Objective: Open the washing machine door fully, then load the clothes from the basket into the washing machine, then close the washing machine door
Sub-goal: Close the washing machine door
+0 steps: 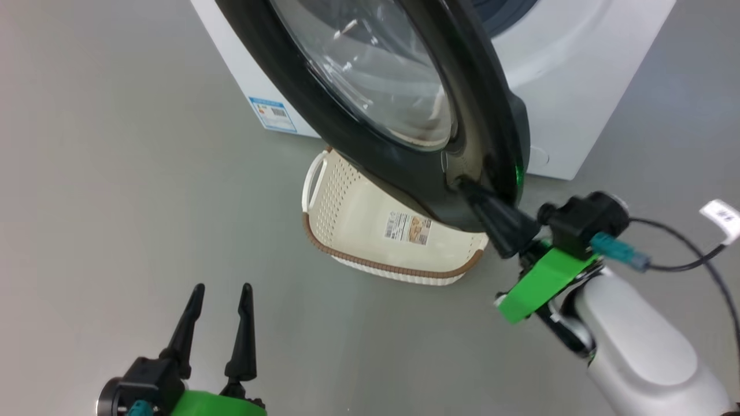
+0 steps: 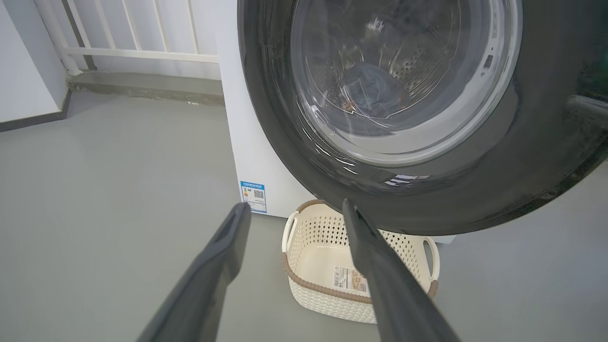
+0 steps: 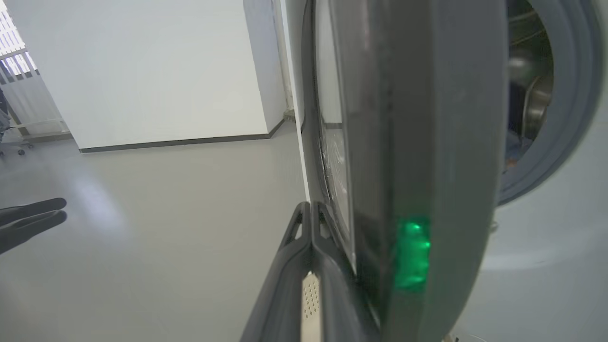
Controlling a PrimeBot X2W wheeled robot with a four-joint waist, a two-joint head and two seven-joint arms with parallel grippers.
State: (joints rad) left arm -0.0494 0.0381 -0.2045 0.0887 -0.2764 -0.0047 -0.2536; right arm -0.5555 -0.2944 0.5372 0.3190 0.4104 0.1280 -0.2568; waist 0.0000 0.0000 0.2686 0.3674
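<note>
Washing machine door (image 1: pixel 393 173) low over the basket (image 1: pixel 358 219), open floor (image 1: pixel 115 202) to its left.

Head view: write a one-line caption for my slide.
Shut right gripper against the black rim of the washing machine door, empty basket on the floor beneath, left gripper open.

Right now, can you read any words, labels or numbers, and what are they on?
Blue sticker on the washer: print too small to read.
Label inside the basket: too blurred to read.
White tag on the cable: unreadable.
</note>
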